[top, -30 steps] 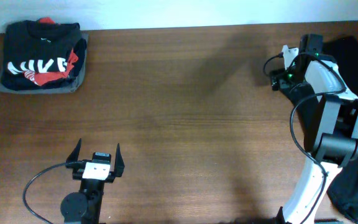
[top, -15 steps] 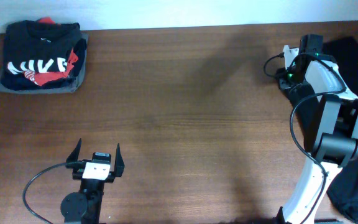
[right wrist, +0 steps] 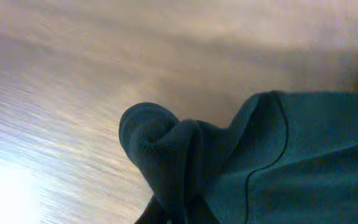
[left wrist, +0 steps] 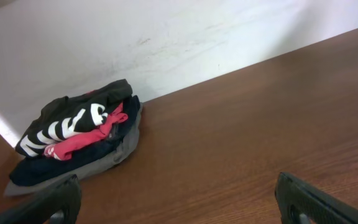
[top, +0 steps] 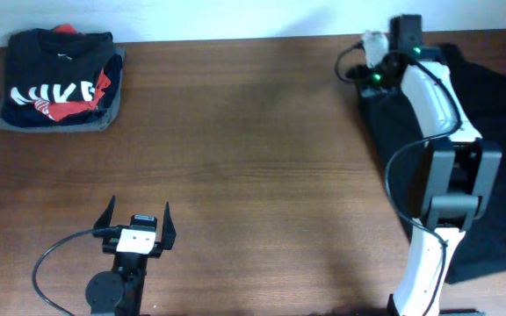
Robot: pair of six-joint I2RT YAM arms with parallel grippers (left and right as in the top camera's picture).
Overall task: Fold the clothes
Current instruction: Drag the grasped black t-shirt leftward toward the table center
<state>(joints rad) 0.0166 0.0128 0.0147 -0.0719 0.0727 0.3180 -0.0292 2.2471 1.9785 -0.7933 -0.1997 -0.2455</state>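
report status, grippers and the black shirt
Left gripper open, holding nothing. Right gripper shut on bunched edge of black shirt, far right side. Folded stack at far left corner, well apart.

Table (top: 253, 132): one.
Robot arms: two, a left arm (top: 112, 281) and a right arm (top: 437, 132).
Claws: two, a left claw (top: 136, 211) and a right claw (top: 369, 77).
Loose black garment (top: 490, 105): one.
Folded pile: one, with four pieces countable, one lettered black top (top: 55, 75), one red garment, one dark navy garment and one grey garment (top: 55, 125). Any further layers between them are unclear.
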